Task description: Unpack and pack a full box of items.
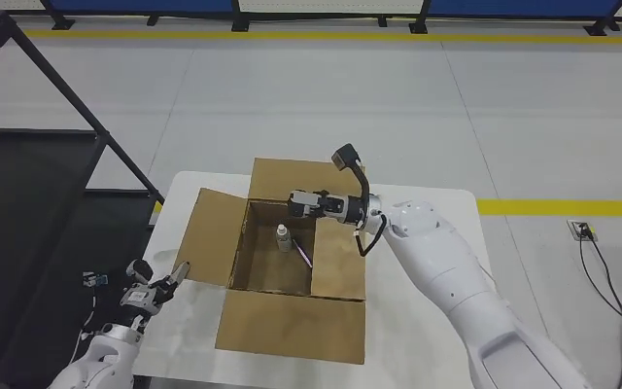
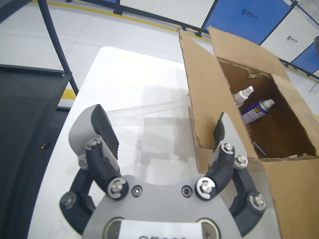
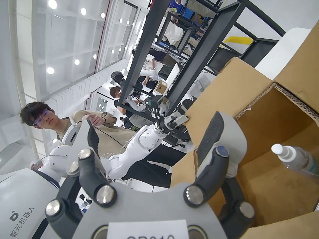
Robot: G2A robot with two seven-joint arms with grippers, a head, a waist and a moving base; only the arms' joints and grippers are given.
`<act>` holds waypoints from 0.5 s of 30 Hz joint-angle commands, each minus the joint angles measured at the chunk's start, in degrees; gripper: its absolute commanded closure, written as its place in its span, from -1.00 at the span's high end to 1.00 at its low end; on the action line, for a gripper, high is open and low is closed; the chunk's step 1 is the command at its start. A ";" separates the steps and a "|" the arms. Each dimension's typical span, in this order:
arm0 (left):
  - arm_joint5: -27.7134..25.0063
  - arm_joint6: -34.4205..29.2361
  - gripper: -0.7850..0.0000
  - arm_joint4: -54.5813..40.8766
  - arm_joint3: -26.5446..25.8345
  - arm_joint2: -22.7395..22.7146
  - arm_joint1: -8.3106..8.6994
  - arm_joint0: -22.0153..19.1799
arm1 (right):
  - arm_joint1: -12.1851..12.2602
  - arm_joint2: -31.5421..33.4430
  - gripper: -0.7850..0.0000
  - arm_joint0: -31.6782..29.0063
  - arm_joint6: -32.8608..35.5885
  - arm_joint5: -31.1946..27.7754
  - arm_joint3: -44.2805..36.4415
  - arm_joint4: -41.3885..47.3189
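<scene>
At the far left of the top view, a black metal rack [image 1: 58, 194] of straight square tubes stands beside the smooth, white, round-cornered counter [image 1: 418, 321]. Low in the frame, at the counter's left edge, sits the left gripper [image 1: 163, 284], its jaws spread wide with nothing between them. The left wrist view shows its ribbed black rubber pads [image 2: 106, 128] set on grey metal fingers. One finger is just beside the box's left flap, though contact cannot be told. At the centre of the counter stands the box [image 1: 292, 326], made of matte brown corrugated cardboard with ragged, torn edges. Three of its four flaps are folded outward, the right one stands up, and its rectangular well is open. Inside, toward the far wall, is a small clear plastic spray bottle [image 1: 283, 237] with a white nozzle cap; whether it stands or leans cannot be told. A thin rod [image 1: 304, 255] lies slanted just right of the bottle. In the left wrist view, a cylindrical blue can [image 2: 255, 110] with a white cap sits next to the bottle. Right of these, over the far right part of the opening, hangs the right gripper [image 1: 299, 202]. It is also open and empty, with its dark textured pads held apart above the cardboard rim.
</scene>
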 commanded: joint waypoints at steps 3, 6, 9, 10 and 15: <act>0.91 1.48 1.00 1.22 -7.56 -1.73 -0.04 2.99 | 0.77 0.55 1.00 -0.31 -0.44 -0.45 -0.21 -0.28; 0.79 1.87 1.00 1.81 -12.90 -2.36 -0.07 4.41 | 1.55 1.36 1.00 -0.83 -0.87 -0.88 -0.67 0.09; -0.16 0.83 1.00 2.60 -17.70 -1.69 -0.07 4.98 | 2.73 2.28 1.00 -1.92 -1.67 -1.68 -2.18 -0.24; -0.41 0.09 1.00 3.19 -18.88 -1.06 -0.06 4.87 | 3.25 2.65 1.00 -2.43 -2.03 -2.04 -2.90 -0.54; -0.16 -4.39 1.00 6.29 -21.08 5.53 -0.16 0.66 | 6.77 5.20 1.00 -6.15 -4.93 -4.94 -7.61 -3.55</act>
